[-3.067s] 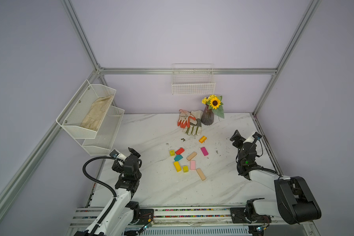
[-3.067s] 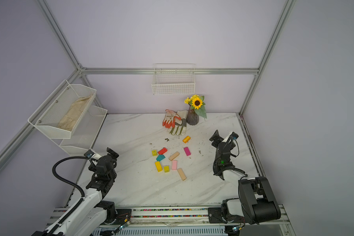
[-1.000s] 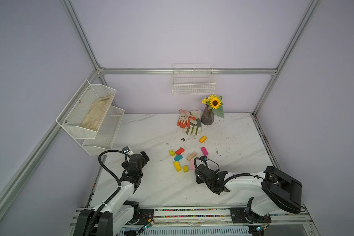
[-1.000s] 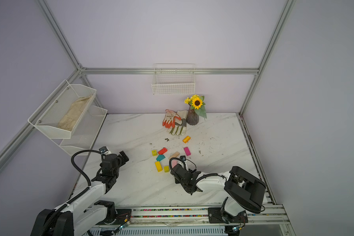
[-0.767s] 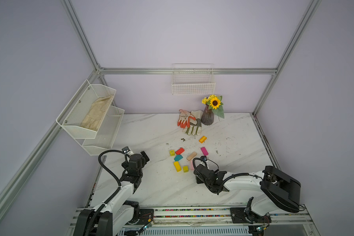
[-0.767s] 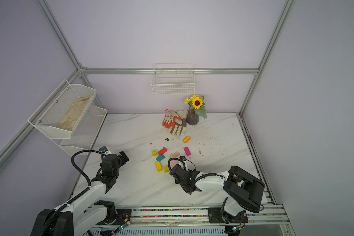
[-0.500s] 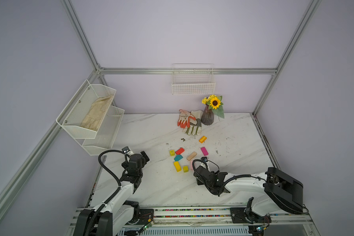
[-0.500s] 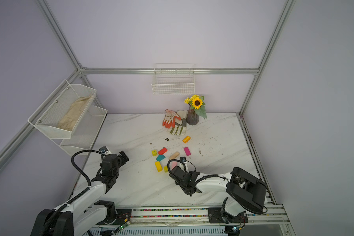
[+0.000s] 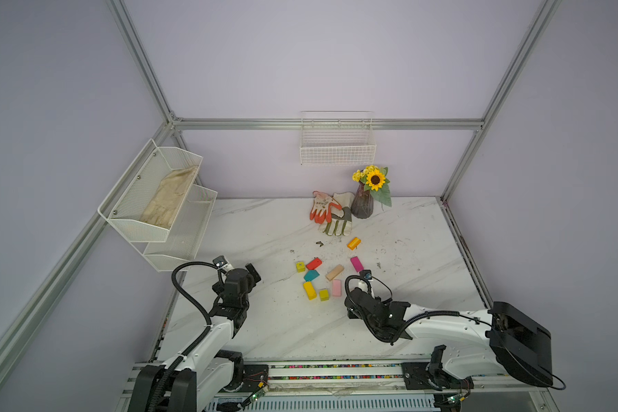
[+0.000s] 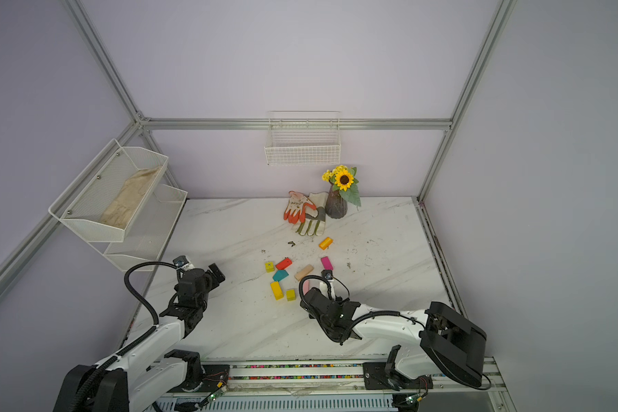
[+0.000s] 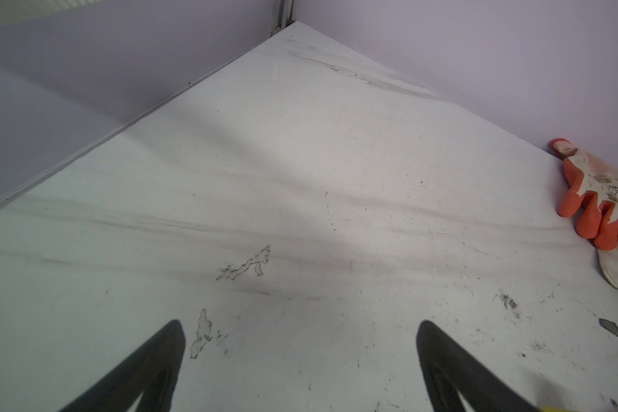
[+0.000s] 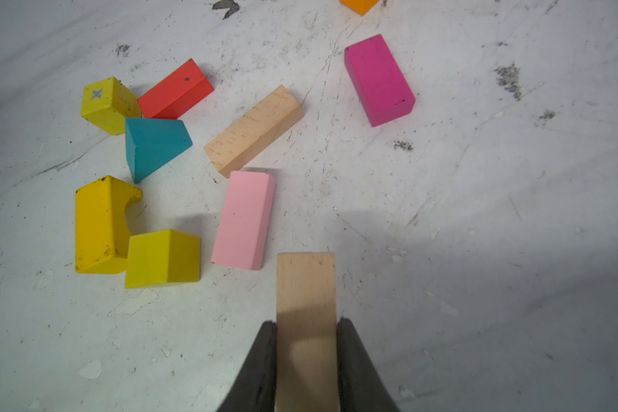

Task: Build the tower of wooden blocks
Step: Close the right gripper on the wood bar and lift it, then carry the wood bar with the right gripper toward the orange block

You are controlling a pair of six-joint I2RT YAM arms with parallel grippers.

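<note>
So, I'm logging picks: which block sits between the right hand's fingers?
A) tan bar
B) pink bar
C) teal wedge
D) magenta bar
A: in the right wrist view the right hand presses a tan bar from both sides, while the pink bar, magenta bar and teal wedge lie apart from it.

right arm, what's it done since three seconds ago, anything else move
The right hand swung in from the right and closed on the front tan block. The left hand shifted slightly, still open. The other blocks, gloves and vase stayed put.
</note>
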